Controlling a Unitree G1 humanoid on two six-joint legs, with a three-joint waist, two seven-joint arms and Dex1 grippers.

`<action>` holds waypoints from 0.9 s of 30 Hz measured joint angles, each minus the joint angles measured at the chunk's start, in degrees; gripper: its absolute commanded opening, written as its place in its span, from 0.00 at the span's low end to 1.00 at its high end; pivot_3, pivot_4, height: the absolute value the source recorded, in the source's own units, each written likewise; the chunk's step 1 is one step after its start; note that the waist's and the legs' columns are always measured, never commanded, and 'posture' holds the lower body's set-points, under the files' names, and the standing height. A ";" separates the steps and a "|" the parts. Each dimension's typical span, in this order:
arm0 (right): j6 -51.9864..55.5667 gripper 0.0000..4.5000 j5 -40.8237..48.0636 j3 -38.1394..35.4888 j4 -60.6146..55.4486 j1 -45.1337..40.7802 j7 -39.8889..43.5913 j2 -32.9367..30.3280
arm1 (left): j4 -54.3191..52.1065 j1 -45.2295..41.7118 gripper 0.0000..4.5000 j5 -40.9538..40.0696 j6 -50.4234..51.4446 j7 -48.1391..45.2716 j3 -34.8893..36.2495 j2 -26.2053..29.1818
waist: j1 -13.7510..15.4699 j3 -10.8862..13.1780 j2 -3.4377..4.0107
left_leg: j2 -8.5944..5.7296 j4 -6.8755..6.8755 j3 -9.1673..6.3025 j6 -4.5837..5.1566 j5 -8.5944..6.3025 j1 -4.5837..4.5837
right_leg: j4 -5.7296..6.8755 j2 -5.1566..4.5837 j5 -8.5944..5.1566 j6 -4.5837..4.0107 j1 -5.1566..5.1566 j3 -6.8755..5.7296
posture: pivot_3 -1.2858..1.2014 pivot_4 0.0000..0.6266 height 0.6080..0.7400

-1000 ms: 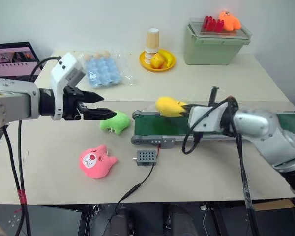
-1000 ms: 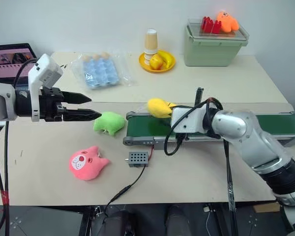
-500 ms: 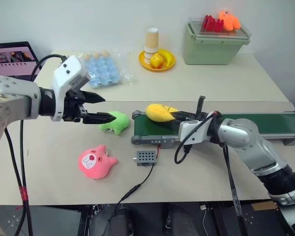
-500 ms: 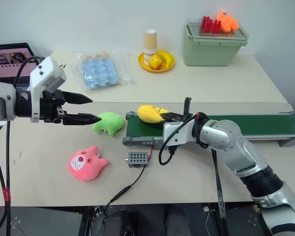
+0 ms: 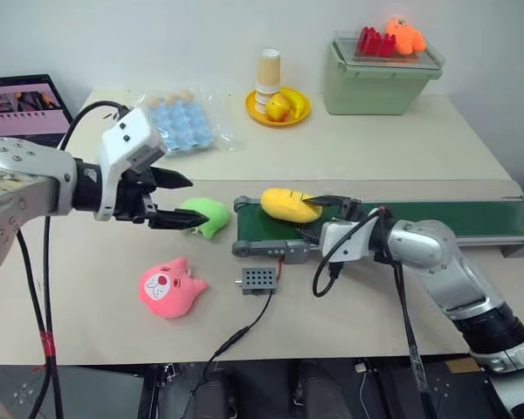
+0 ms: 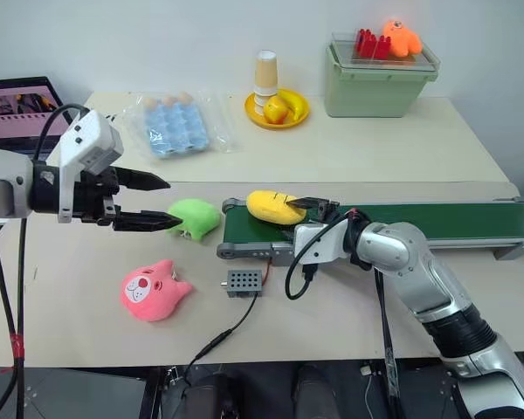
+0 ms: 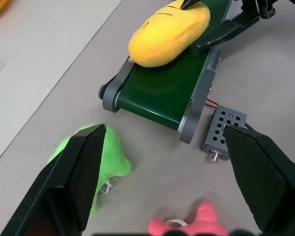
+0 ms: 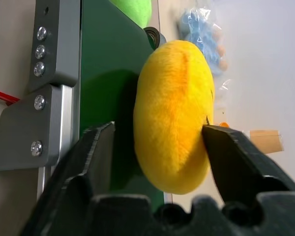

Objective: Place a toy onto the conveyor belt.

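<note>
Yellow toy (image 5: 288,204) is laid on the belt (image 5: 437,218) end. Right pincer (image 5: 328,208) is spread around it, released. Left pincer (image 5: 176,202) is spread, empty. Only withdrawal is left.

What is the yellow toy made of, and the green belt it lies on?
The yellow toy looks like soft plush: its surface is fuzzy and matte, with a stitched seam. The conveyor belt looks like smooth rubber or plastic, dark green and flat; which one is hard to tell. Its frame looks like brushed grey metal with screws.
</note>
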 measured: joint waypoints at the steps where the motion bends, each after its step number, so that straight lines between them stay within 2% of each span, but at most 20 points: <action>1: 0.73 0.99 0.42 -0.41 -0.03 0.00 0.74 0.02 | 0.38 -0.23 0.90 0.21 -0.09 -0.04 0.00 -0.37 | 0.00 0.00 0.00 | 0.00 0.01 0.00 0.00 0.00 0.00 | 0.00 0.00 0.00 0.00 0.00 0.00 | 0.52 0.24 0.96; 6: 6.18 0.99 5.08 -4.41 -2.51 -0.01 5.62 -0.73 | 1.10 -0.41 0.90 1.63 -0.20 -0.59 0.00 -1.02 | 0.03 0.00 0.00 | 0.00 -0.01 -0.06 0.02 -0.01 -0.02 | 0.03 0.02 0.12 -0.19 0.00 0.00 | 0.52 0.24 0.96; 14: 20.69 0.99 17.57 -12.59 -11.12 -2.38 16.12 -8.32 | 2.47 -0.41 0.90 3.33 -0.59 -1.35 -0.06 -2.76 | 0.36 0.00 0.00 | 0.03 0.03 -0.14 0.07 -0.04 0.01 | 0.02 0.09 0.17 -0.27 0.05 0.07 | 0.52 0.24 0.96; 19: 29.40 0.99 23.61 -14.56 -13.97 -4.03 19.94 -11.42 | 3.56 -0.51 0.90 4.71 -1.74 -1.76 -0.42 -4.17 | 0.57 0.00 -0.01 | 0.02 0.04 -0.14 0.12 -0.07 0.03 | 0.02 0.10 0.20 -0.32 0.04 0.14 | 0.52 0.24 0.96; 27: 57.30 0.99 44.59 -21.38 -16.25 -11.70 20.36 -11.83 | 4.76 -1.18 0.90 4.52 -2.61 -4.16 0.23 -5.25 | 0.87 -0.01 -0.01 | 0.03 0.05 -0.16 0.18 -0.10 0.00 | 0.02 0.11 0.25 -0.40 0.04 0.16 | 0.52 0.24 0.96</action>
